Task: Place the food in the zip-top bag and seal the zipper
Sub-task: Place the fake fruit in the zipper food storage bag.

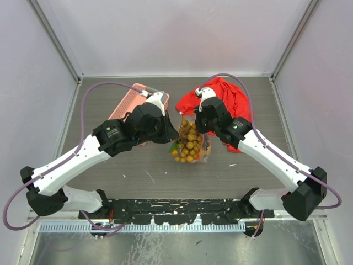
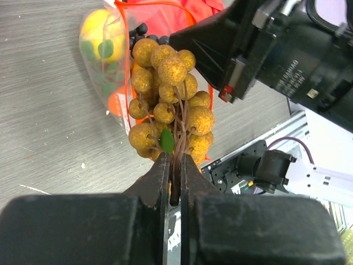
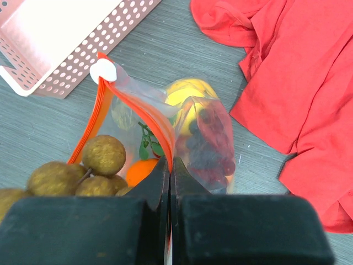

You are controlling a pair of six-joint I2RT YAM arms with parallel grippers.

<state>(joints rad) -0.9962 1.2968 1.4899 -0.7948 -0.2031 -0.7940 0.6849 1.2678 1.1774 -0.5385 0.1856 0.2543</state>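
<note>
My left gripper (image 2: 175,165) is shut on the dark stems of the bunch of golden-brown berries (image 2: 168,99), which hangs at the open mouth of the clear zip-top bag (image 3: 124,91). My right gripper (image 3: 170,163) is shut on the orange-red zipper strip (image 3: 144,110) and holds that edge up; a white slider (image 3: 103,70) sits at the strip's far end. An orange (image 3: 143,171) and a yellow fruit (image 3: 187,94) lie inside the bag. In the top view both grippers, left (image 1: 175,138) and right (image 1: 197,126), flank the berries (image 1: 188,148) at table centre.
The pink perforated basket (image 1: 132,102) lies behind my left arm, seen also in the right wrist view (image 3: 66,38). A crumpled red cloth (image 1: 226,102) lies under and behind my right arm. Dark reddish shapes (image 3: 212,143) show through the bag's side.
</note>
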